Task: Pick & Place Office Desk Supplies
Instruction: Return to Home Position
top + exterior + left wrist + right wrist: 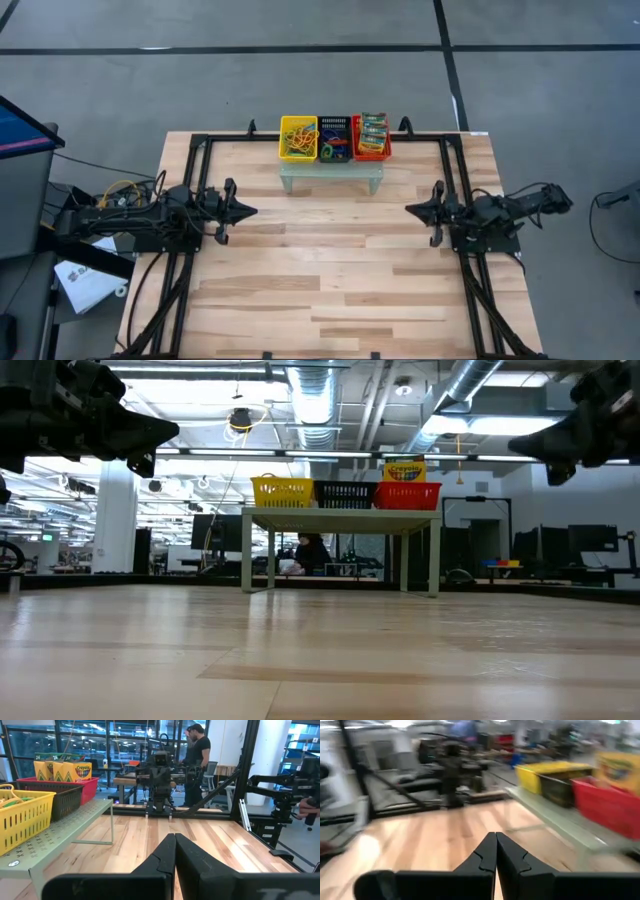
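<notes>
Rubber-band loops fill the yellow basket point(298, 138) and the black basket point(334, 138). Yellow-and-green crayon boxes point(373, 134) stand in the red basket point(371, 150). All three baskets sit on a pale green stand point(331, 177) at the table's far middle. My left gripper point(252, 211) hovers shut at the table's left, pointing level toward the right. My right gripper point(409, 208) hovers shut at the table's right, pointing level toward the left. Neither holds anything.
Bare wooden tabletop point(330, 270) lies between and in front of the grippers. A black frame point(190, 160) runs along the table's left, far and right sides. In the left wrist view a person point(197, 755) stands in the room beyond the table.
</notes>
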You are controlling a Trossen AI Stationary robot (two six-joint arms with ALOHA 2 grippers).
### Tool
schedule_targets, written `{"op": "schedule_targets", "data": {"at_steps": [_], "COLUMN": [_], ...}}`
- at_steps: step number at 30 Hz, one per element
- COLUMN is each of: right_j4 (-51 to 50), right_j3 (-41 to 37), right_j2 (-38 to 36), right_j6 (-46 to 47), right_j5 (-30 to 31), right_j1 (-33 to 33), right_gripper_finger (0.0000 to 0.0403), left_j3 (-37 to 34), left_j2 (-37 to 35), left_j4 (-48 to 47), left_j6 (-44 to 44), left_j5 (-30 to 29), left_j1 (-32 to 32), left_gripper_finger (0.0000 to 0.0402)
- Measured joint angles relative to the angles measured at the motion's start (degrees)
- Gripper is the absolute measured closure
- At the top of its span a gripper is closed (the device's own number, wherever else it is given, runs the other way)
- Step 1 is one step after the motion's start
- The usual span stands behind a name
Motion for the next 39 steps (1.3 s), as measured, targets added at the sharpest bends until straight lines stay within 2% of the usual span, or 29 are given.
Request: {"op": "schedule_targets", "data": {"at_steps": [3,7,16,39], "right_j4": [-1.2,-2.1,-2.3,-2.3], "right_j3": [0.0,0.0,0.0,0.0], "right_j2": [0.0,0.0,0.5,0.5], "right_j6": [4.1,3.1,3.0,2.8], "right_j5": [2.8,5.0,5.0,5.0], "right_j1": [-0.5,-1.6,-2.1,-2.1], "right_gripper_finger": [0.0403,0.0401,0.0387,0.0386], "left_j3": [0.0,0.0,0.0,0.0], "left_j2": [0.0,0.0,0.0,0.0], "left_j4": [0.0,0.0,0.0,0.0], "left_j6": [0.0,0.0,0.0,0.0], "left_j5": [0.0,0.0,0.0,0.0], "left_j1": [0.0,0.0,0.0,0.0], "left_gripper_finger": [0.0402,0.0402,0.0402,0.0402]}}
